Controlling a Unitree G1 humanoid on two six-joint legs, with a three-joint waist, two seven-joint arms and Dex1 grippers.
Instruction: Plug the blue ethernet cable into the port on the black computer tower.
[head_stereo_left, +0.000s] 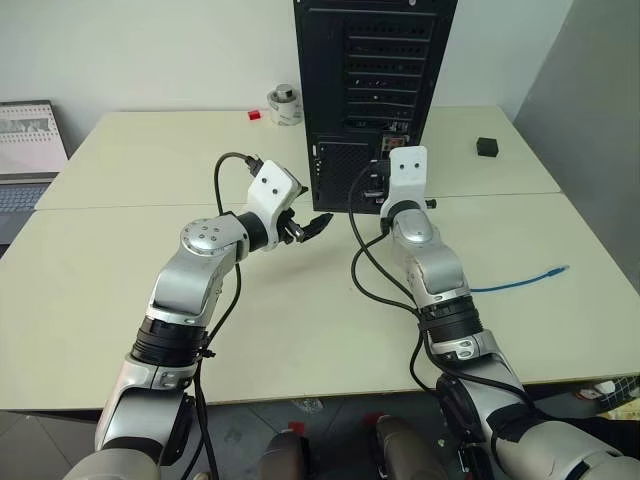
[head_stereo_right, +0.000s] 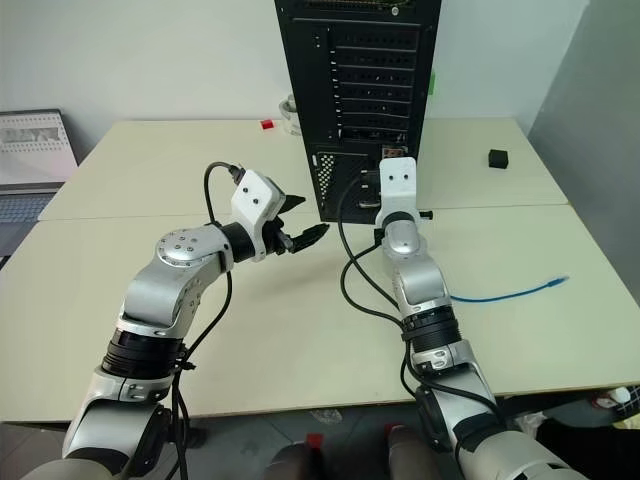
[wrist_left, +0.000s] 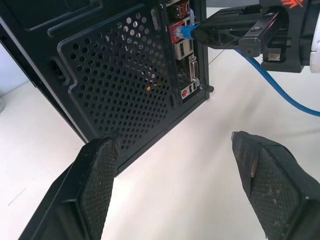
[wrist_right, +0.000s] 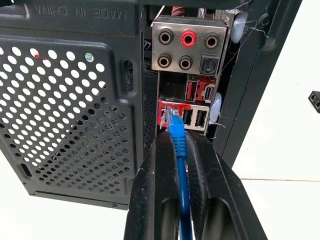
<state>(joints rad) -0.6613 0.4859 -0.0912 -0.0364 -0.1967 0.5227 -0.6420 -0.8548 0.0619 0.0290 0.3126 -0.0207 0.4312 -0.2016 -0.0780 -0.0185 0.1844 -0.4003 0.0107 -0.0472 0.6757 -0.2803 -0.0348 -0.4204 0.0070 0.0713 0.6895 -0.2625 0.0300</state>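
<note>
cable: blue ethernet cable (wrist_right: 180, 150) is thin, light and floppy. The loose run trails over the table (head_stereo_left: 120, 290) toward its right edge, and the free end (head_stereo_left: 560, 270) lies near that edge.
plug: small clear plastic (wrist_right: 171, 118), probably brittle at the latch tab. Its tip is at the mouth of the port (wrist_right: 171, 112); can't tell if it's fully seated or latched.
right gripper: (wrist_right: 176, 142) is clamped narrow on the cable just behind the plug, with the cord running back between the two fingers. It points level at the rear I/O strip.
grip point: I'd hold right behind the plug on the boot. Any further back and the soft cord would likely buckle instead of pushing.
slip risk: the jacket looks smooth and the finger pads (wrist_right: 155, 200) are long, so the cord could slide or twist under a push. Keep the push straight along the port axis.
left gripper: (wrist_left: 175, 175) spread wide, holding nothing. It hovers off the table beside the tower's lower mesh grille (wrist_left: 120, 85).
tower: black computer tower (head_stereo_left: 375, 90) stands upright at the table's far edge, rear face toward the robot. It looks heavy and stiff enough to take an insertion push without bracing.
other: small black cube (head_stereo_left: 487, 146) sits far right on the table, well clear.
</note>
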